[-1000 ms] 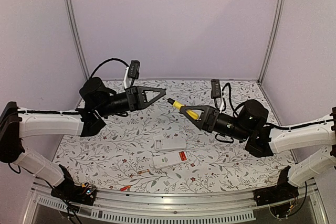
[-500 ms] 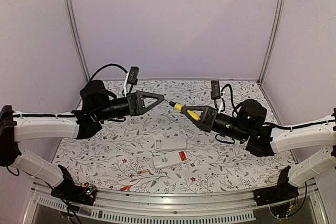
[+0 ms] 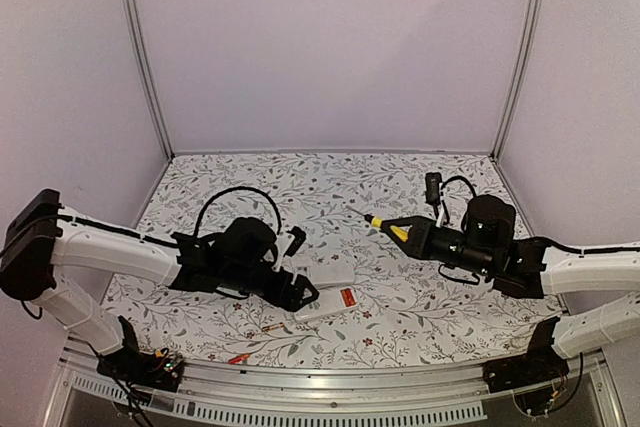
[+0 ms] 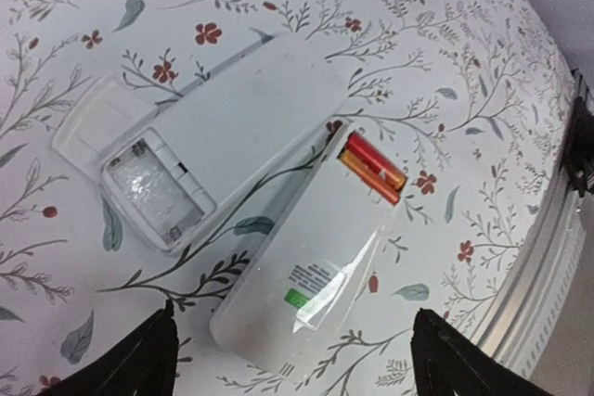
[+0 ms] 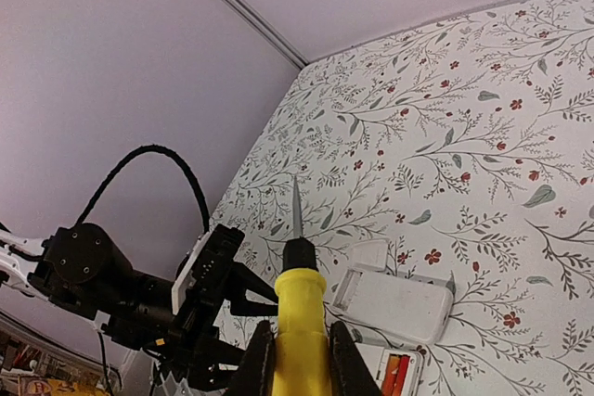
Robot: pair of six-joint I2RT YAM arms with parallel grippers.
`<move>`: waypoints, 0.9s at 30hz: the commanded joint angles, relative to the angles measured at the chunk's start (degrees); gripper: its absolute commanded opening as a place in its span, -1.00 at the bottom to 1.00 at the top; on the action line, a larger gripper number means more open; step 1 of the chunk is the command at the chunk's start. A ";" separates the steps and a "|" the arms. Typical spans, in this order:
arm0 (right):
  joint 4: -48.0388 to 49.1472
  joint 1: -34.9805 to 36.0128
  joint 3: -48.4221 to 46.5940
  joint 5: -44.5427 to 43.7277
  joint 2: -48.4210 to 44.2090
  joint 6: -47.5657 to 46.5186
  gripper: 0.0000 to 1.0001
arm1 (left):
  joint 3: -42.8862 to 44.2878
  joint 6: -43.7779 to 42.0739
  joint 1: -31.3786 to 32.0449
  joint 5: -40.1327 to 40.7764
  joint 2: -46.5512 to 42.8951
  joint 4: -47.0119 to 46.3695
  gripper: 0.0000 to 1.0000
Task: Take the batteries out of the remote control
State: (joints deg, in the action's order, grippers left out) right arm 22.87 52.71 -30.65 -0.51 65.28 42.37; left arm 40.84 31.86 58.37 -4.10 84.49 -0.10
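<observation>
Left wrist shows batteries point(image 4: 374, 167) in remote point(image 4: 306, 266), ahead of spread left gripper point(image 4: 292, 314).

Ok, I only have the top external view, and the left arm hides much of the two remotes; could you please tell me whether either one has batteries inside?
Observer: Yes. The left wrist view shows two batteries lying side by side, uncovered, in the front remote.
Operator: Thank you. And the rear remote?
Observer: The rear remote has its compartment open and empty.
Operator: Is the left gripper ready to reach in?
Observer: The left gripper is open, its fingers on either side of the front remote's labelled end, away from the batteries.
</observation>
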 commanded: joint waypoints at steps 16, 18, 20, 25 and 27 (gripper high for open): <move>-2.58 -0.57 1.41 -3.42 -0.32 0.30 -1.00 | 7.20 -12.92 5.79 8.23 10.61 13.37 0.79; -2.71 -0.68 1.31 -3.27 -0.37 0.18 -1.00 | 6.90 -13.84 5.88 7.27 10.42 12.92 0.80; -2.75 -0.84 1.30 -3.11 -0.33 0.05 -1.00 | 6.95 -15.20 5.93 6.22 10.79 12.85 0.81; -3.63 -1.03 1.12 -1.90 -0.06 -0.15 -1.00 | 9.24 -19.24 5.92 5.59 13.69 15.19 0.80; -4.88 -1.05 1.05 -1.30 -0.13 -0.55 -1.00 | 10.27 -21.29 6.00 5.15 14.58 16.36 0.76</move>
State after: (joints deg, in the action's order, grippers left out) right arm 20.38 52.05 -29.63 -2.74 64.62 42.59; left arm 48.73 15.55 63.44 2.44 96.86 13.34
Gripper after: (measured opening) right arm 0.129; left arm 0.896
